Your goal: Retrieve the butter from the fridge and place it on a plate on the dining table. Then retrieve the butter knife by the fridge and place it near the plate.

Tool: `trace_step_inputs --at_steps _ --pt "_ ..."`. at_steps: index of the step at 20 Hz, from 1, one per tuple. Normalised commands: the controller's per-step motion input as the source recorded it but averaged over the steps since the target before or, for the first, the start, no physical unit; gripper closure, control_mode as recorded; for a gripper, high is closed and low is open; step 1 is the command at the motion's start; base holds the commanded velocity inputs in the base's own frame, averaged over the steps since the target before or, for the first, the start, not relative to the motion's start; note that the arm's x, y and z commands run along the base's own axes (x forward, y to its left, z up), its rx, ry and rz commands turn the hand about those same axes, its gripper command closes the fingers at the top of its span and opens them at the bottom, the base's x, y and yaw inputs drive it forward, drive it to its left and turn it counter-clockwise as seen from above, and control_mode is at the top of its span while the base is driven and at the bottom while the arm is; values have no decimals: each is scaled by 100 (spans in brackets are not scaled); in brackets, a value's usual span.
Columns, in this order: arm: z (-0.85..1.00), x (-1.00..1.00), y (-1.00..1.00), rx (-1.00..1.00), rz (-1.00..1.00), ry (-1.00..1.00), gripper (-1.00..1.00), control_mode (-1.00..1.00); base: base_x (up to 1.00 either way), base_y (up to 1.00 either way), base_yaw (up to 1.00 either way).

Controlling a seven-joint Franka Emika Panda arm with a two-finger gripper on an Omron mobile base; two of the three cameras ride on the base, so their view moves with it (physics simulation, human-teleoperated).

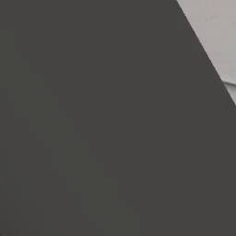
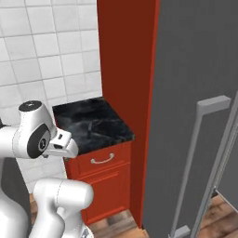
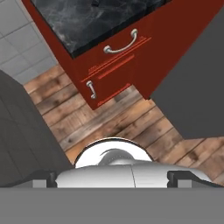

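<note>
1. Dark grey surface (image 1: pixel 92 129), flat and plain, sits right against the left base camera. It is too close to tell what it belongs to. A pale patch shows past its slanted edge in the upper right corner.
2. In the hand view, the gripper (image 3: pixel 113 180) points down at the wooden floor (image 3: pixel 113 122). Its two dark fingertips (image 3: pixel 45 181) stand far apart at the bottom corners, so the jaws are wide. Nothing lies between them.
3. The fridge (image 2: pixel 186 69) stands tall and grey on the right of the right base view. One long bar handle runs down its front. In the hand view its grey side (image 3: pixel 197 87) stands just beside the red cabinet.
4. A tall red panel (image 2: pixel 128 93) touches the fridge's left side.
5. The low red cabinet (image 2: pixel 104 181) stands against that panel, under a white tiled wall (image 2: pixel 46 46). It has a black marble top (image 2: pixel 88 121), a drawer with a curved metal handle (image 2: pixel 102 160) and a door below.
6. A thin sliver (image 2: pixel 91 126) lies near the middle of the marble top. It may be the butter knife, but it is too small to tell from the veins.
7. The white arm (image 2: pixel 37 137) rises at the lower left of the right base view, in front of the cabinet's left edge.
</note>
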Motion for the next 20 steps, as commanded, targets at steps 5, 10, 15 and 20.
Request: trace_step_inputs --at_steps 5,10,15,20 --pt "0 0 0 0 0 0 -100 100 52 -13 9" --pt "0 0 0 0 0 0 -100 100 41 -24 5" --pt "0 0 0 0 0 0 -100 100 12 -5 0" --pt "0 0 0 0 0 0 -100 100 36 29 0"
